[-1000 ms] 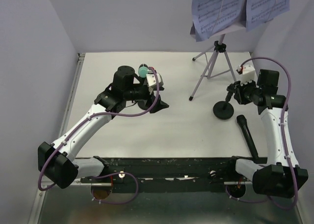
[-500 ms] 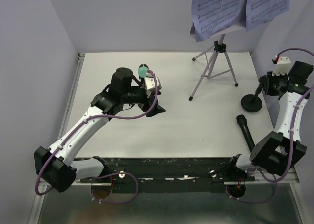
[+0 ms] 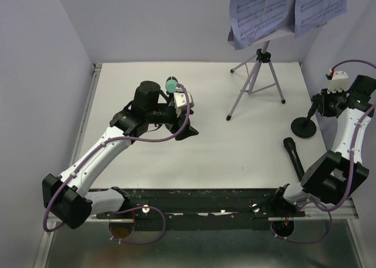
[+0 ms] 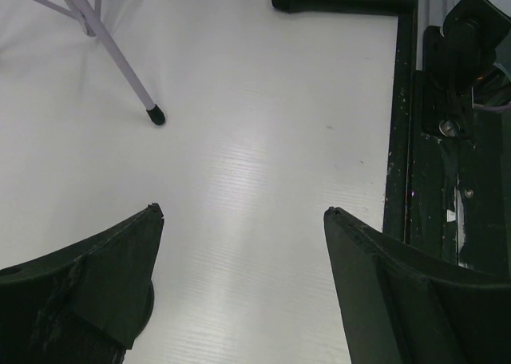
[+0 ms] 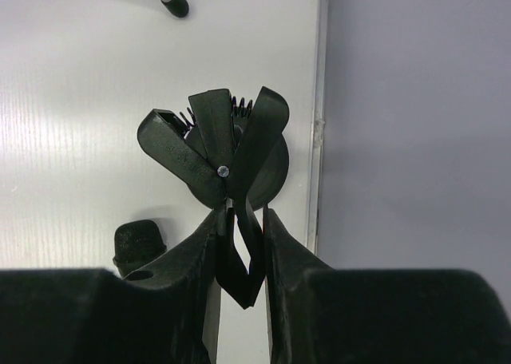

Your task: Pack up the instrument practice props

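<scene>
**While the right tool [image 5: 239,220] clamps a mic holder [image 3: 303,127], the left tool [image 4: 239,284] gapes**

Where the bench [image 3: 235,156] reaches its 3 o'clock edge, the right tool is closed on the black mic holder's clip. The black microphone [image 3: 294,156] lies at 4 o'clock, apart from the holder's round base. Near mid-bench the left tool stands wide apart, gripping nothing, with the mint-green microphone [image 3: 171,84] at its 11 o'clock. At 1 o'clock the lilac music rack [image 3: 258,80] carries the sheet-music pages [image 3: 261,9].

Bright, even light washed the white table [image 3: 235,156]; a soft glare band lay just below the foot of the music rack [image 4: 156,115], shadows faint and soft.
</scene>
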Motion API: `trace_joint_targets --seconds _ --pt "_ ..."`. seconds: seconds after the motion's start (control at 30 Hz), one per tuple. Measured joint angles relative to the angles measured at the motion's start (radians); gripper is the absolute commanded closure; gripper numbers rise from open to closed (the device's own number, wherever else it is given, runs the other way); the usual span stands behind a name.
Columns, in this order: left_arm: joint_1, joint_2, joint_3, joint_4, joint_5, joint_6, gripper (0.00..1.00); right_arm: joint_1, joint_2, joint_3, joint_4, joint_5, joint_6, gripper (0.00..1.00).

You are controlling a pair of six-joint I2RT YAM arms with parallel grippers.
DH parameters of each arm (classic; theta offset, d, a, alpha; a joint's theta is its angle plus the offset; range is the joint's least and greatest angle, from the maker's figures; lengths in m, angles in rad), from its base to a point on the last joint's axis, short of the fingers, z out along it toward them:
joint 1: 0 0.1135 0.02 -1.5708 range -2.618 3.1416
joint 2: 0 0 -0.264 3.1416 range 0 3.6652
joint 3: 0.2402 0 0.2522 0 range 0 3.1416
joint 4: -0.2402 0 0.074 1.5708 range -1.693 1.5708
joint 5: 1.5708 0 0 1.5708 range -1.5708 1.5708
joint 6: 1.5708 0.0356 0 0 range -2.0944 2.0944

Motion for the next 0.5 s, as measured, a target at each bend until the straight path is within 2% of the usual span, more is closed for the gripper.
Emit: trace_joint_targets --seconds 0.17,0.23,0.37,0.5 --pt "0.0 0.01 0.0 0.001 0.006 -0.006 0.09 0.0 0.0 -0.005 0.0 -0.009 -0.005 0.52" --pt "0.0 0.01 0.0 0.002 0.008 -0.008 0.09 -0.001 0.0 -0.005 0.002 -0.007 -0.005 0.41" --pt "0.0 0.01 0.003 -0.002 0.01 -0.009 0.08 -0.005 -0.004 -0.005 0.005 -0.005 -0.012 0.27" --pt "0.003 0.002 0.061 -0.043 0.01 0.006 0.05 -0.005 -0.05 -0.005 0.0 -0.032 -0.021 0.22"
